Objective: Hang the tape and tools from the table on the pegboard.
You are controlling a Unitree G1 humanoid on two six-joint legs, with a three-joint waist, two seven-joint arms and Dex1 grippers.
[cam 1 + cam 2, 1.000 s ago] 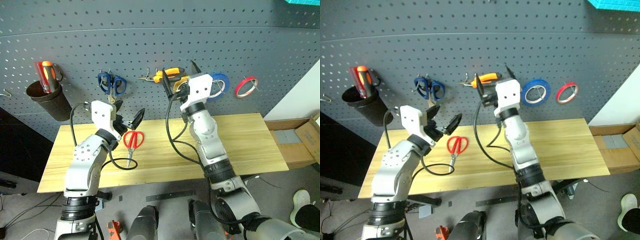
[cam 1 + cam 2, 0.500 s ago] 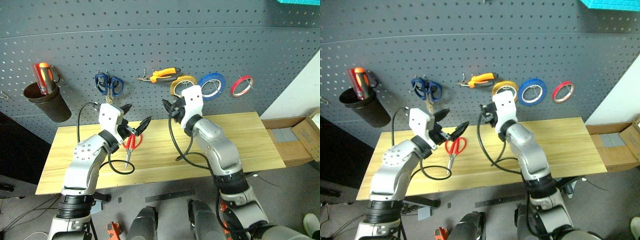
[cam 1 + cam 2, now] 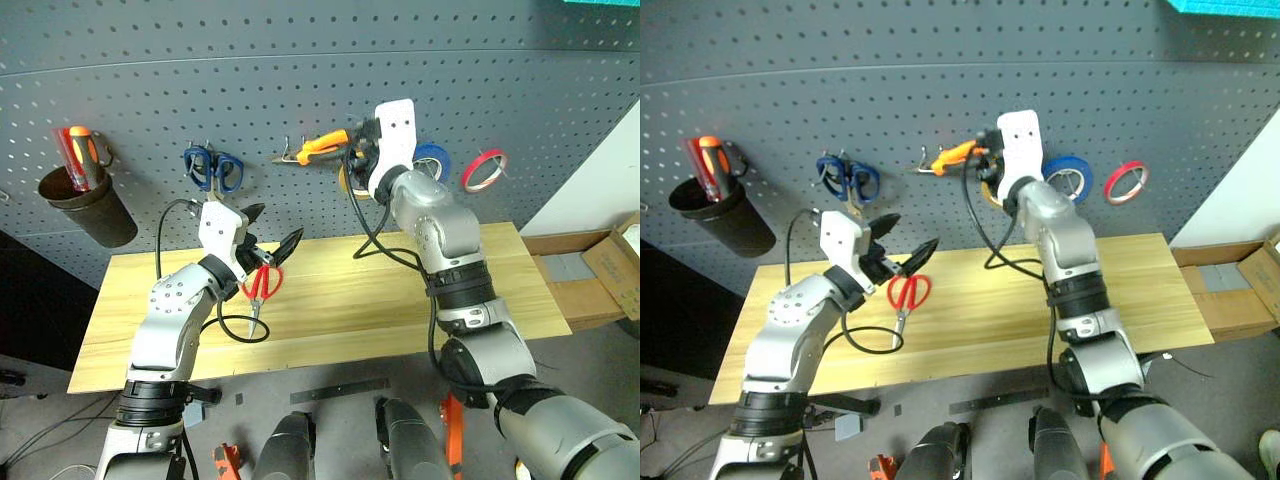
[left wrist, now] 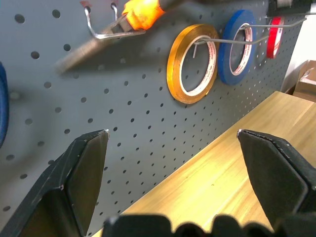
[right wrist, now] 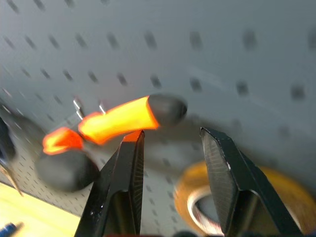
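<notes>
Perforated grey pegboard (image 3: 150, 90), plank table (image 3: 500, 270), left hand (image 3: 272, 242) spread, right hand (image 5: 170, 148) part-closed, ungrasping.

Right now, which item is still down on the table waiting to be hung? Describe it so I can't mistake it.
Start at the light wood table below the grey pegboard. Toward its left half, just beyond the open left gripper, lie the red-handled scissors, blades pointing toward the near edge. The similar blue-handled scissors hang on the board.
</notes>
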